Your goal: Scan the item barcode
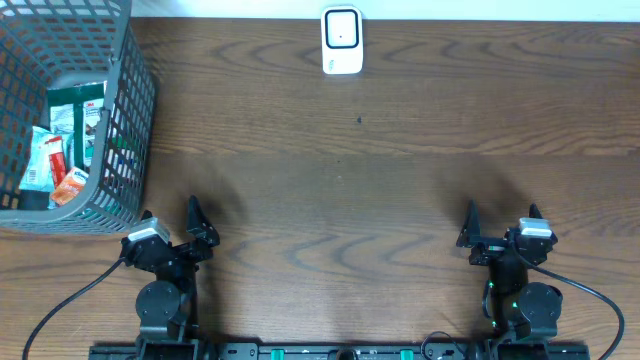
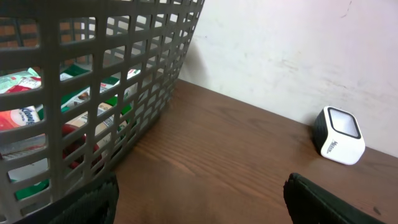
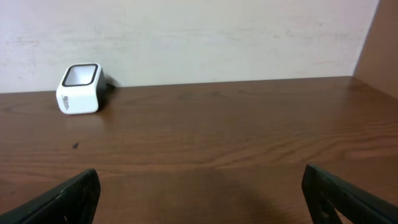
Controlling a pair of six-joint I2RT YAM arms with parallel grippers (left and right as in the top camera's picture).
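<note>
Overhead, a grey plastic lattice basket is seen at the far-left corner of the brown wooden worktop. The task's items, a loose heap of red, white and green snack packets, are lying overlapped inside it. A small white box-shaped barcode scanner is set at the far edge near the middle, well apart from the basket.

Both arms are placed at the near edge. The left gripper is spread wide with nothing between its fingers, and the right gripper is likewise spread and empty. No packet has been lifted, so the first pick is judged to be the step in hand.

Trouble is likeliest at the basket — a finger could be snagged in the lattice wall, the light basket dragged or tipped, or two overlapping packets pinched at once. Which face carries a barcode cannot be told, so a packet may be presented to the scanner with its code turned away.
</note>
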